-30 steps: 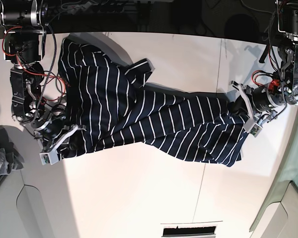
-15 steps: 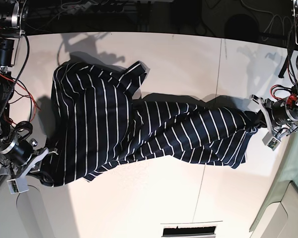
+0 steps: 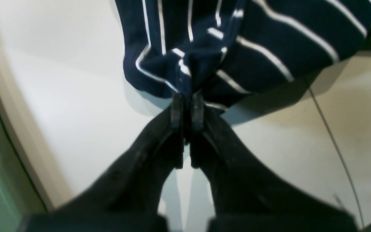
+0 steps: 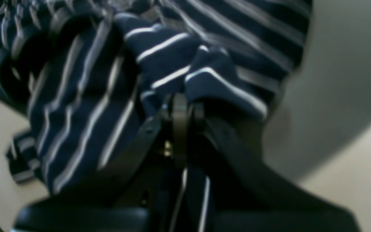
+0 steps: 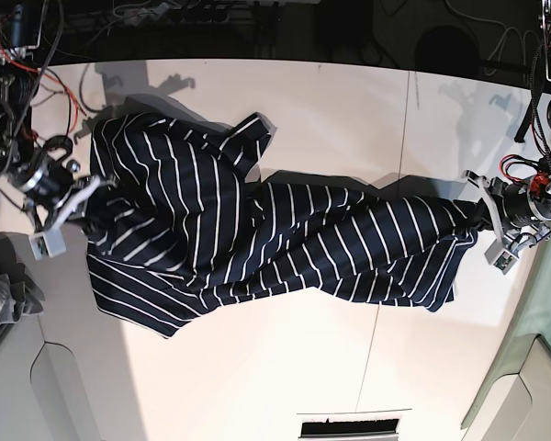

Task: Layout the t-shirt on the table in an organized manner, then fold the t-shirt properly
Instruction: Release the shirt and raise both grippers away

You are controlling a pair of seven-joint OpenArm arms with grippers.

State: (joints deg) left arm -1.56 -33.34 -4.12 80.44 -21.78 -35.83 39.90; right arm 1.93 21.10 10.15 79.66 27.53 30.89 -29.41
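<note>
Both pincers are pressed together on cloth: the left gripper (image 3: 187, 103) pinches a bunched edge of the t-shirt (image 5: 257, 239) at the right of the base frame, and the right gripper (image 4: 180, 108) pinches another bunch at the frame's left. Between them the navy, white-striped shirt lies twisted and rumpled across the middle of the table (image 5: 285, 367), wider toward the left, narrowing toward the right. A grey cloth (image 5: 2, 292) sits at the left edge, apart from the shirt.
</note>
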